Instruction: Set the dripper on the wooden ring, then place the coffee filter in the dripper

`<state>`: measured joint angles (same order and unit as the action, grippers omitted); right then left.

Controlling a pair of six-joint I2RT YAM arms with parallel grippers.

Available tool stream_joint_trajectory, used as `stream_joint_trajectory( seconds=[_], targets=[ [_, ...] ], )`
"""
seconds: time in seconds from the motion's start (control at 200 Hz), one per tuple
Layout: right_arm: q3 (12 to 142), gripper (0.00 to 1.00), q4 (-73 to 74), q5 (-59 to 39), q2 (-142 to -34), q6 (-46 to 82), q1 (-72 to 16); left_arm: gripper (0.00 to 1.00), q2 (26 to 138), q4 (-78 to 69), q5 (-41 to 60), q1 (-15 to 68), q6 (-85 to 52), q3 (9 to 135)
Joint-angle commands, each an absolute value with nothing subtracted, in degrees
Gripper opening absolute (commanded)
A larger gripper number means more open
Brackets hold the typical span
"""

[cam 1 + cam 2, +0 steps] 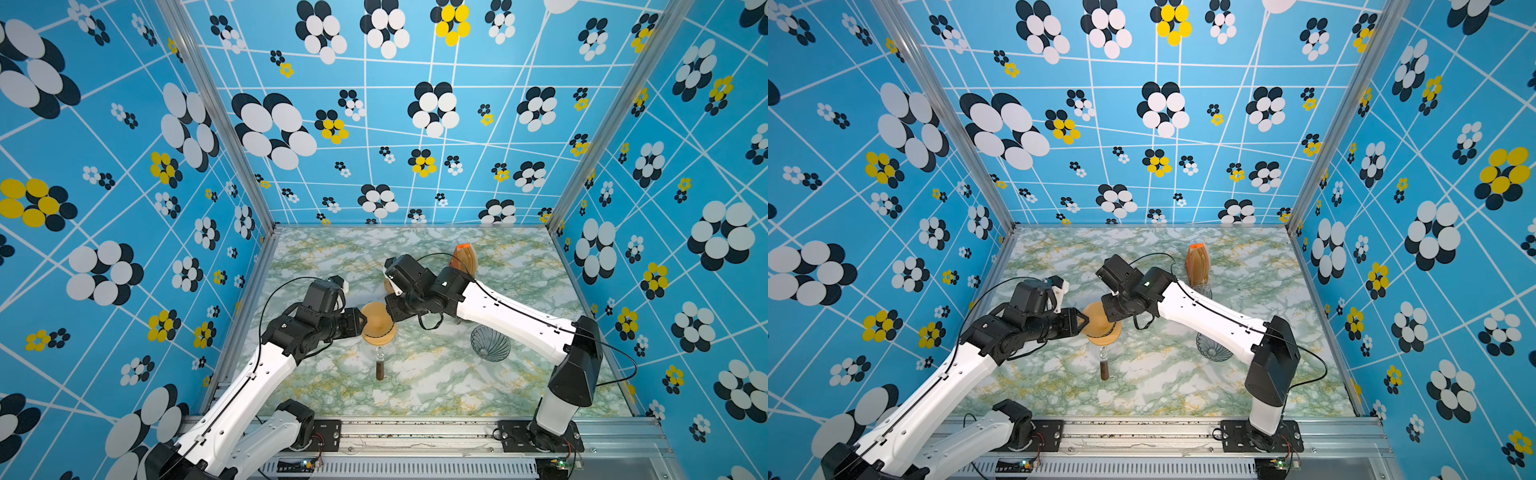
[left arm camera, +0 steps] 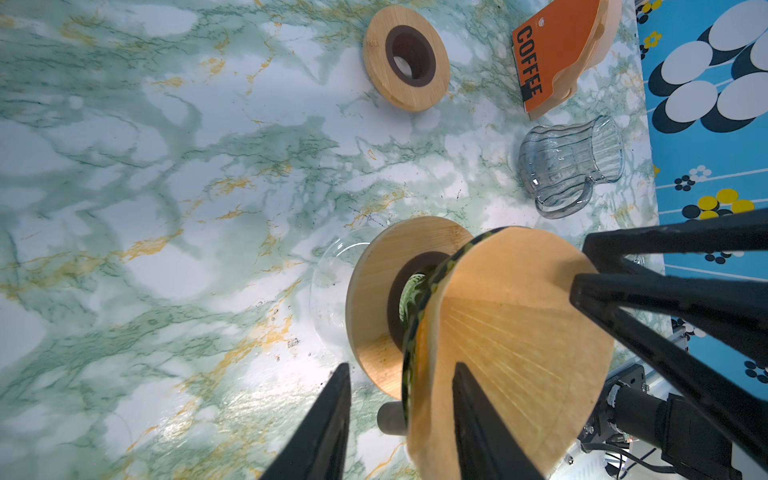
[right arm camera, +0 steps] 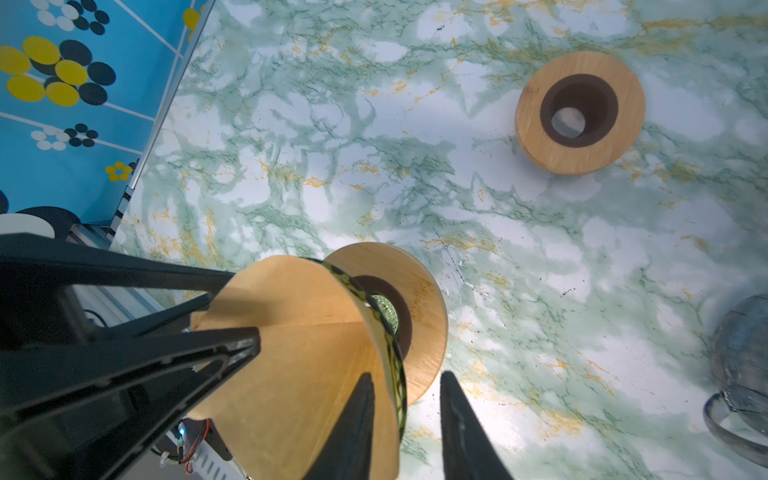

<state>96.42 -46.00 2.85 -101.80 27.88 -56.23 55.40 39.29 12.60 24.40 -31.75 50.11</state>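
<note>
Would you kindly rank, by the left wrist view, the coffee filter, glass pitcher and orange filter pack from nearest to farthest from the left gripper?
1. coffee filter: at the left gripper's fingertips.
2. glass pitcher: farther out.
3. orange filter pack: beyond the pitcher.

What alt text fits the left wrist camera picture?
A brown paper coffee filter sits in a wood-collared glass dripper on a marble table, the open left gripper straddling its rim and the right gripper at the opposite edge. Beyond are a spare wooden ring, an orange filter pack and a glass pitcher.
</note>
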Motion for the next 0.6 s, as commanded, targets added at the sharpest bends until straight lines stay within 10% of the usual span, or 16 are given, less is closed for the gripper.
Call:
stream_joint_trajectory(
  seconds=[0.0,0.595],
  targets=[
    [95.0,0.27,-45.1,2.9,-102.0,27.3,-55.8,0.42,56.3,41.0,12.1,24.7,-30.8,52.1],
    [94.0,0.19,-43.8,1.5,-102.5,27.6,-54.8,0.34,58.5,40.4,11.2,24.7,-30.5,52.9]
  ],
)
